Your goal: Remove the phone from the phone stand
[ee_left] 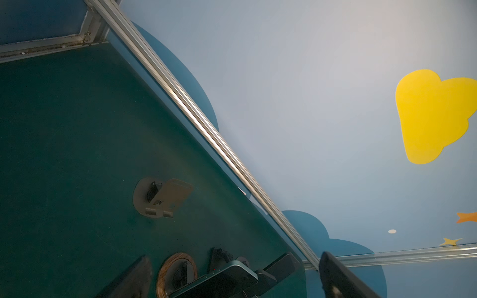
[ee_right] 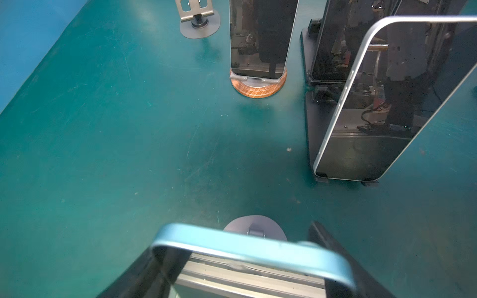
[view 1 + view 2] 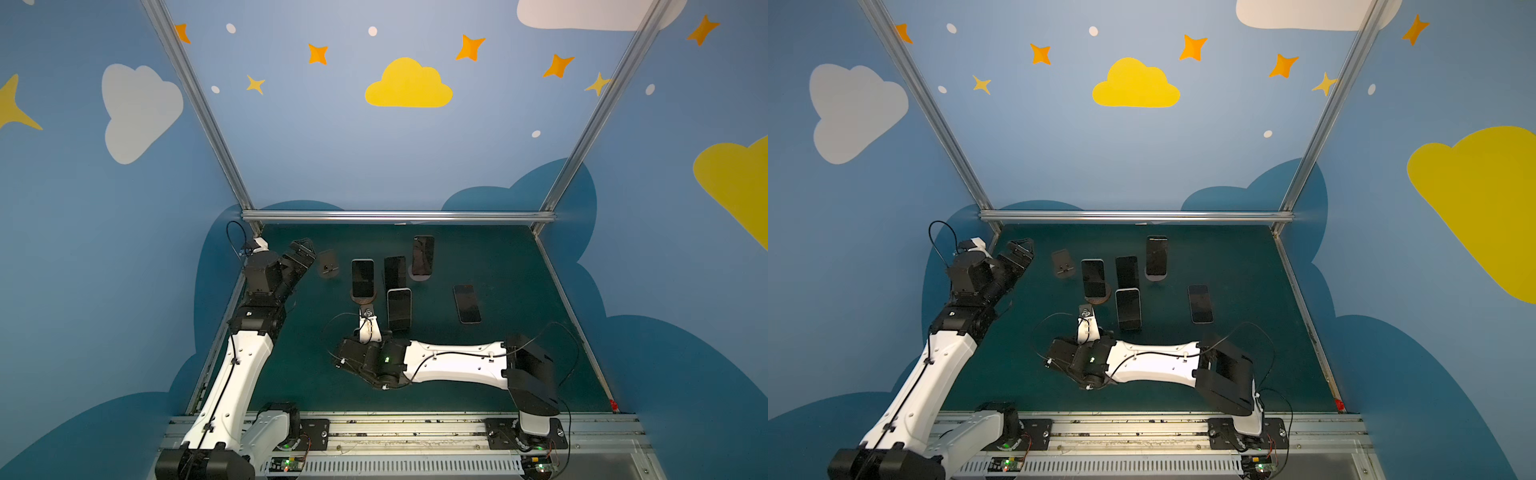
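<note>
Nearest the right wrist camera you have the phone [image 2: 253,251], its blue top edge lying between the fingers of the right gripper [image 2: 237,245]. Those jaws stand wide, close against the phone's two long sides; whether they already pinch it, I cannot tell. Just beyond shows the grey disc of the phone stand [image 2: 273,228], so the phone appears to sit in its cradle, not yet lifted. Taking it by the sides near the top looks chosen so you can draw it up and clear of the stand's lip. A silver-edged phone [image 2: 387,103] stands near on one side; mind it as you rise.

From the left wrist camera, the left gripper [image 1: 236,256] is spread wide with nothing in it, looking over an empty stand [image 1: 162,198] on the desk [image 1: 64,129].

In both top views the left gripper [image 3: 301,251] sits by the far left corner, well apart, probably to leave you room. The right arm [image 3: 1154,361] reaches across the middle, and its wrist hides phone and stand there. A flat phone [image 3: 467,303] lies on the desk, off to the right.
</note>
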Controlling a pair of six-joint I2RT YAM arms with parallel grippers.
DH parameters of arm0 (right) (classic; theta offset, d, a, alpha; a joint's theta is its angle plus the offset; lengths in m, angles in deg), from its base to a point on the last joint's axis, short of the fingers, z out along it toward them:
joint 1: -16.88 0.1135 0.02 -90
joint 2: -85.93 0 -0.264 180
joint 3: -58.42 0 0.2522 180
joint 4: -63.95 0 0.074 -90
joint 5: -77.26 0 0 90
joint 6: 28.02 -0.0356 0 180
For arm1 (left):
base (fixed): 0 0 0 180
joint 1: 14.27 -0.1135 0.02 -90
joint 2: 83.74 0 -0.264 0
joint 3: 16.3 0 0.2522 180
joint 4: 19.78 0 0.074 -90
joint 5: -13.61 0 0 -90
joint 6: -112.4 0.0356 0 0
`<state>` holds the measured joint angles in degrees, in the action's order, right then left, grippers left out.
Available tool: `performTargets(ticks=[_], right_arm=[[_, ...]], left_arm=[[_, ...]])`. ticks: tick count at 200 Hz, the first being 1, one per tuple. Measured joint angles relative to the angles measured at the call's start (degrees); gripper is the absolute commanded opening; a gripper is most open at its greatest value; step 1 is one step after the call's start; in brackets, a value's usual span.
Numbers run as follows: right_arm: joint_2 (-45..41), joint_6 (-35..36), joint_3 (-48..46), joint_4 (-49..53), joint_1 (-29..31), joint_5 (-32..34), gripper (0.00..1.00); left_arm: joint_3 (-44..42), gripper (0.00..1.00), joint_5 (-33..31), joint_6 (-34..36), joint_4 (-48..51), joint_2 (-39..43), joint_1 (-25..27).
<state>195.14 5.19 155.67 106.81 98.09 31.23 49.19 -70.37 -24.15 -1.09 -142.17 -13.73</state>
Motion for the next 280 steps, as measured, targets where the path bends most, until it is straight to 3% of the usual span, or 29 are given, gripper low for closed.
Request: performTargets(ticks=[75,280], right_arm=[[0.0,1.1,-0.6,-1.6,0.0,0.1,0.71],[-10.8,15.1,-9.1,-11.6,1.0,2.5,0.66]], left_arm=[[0.0,1.00,0.1,0.0,-0.1,0.0,0.0],[-0.3,1.00,1.2,0.7,-1.8,0.0,-1.5]])
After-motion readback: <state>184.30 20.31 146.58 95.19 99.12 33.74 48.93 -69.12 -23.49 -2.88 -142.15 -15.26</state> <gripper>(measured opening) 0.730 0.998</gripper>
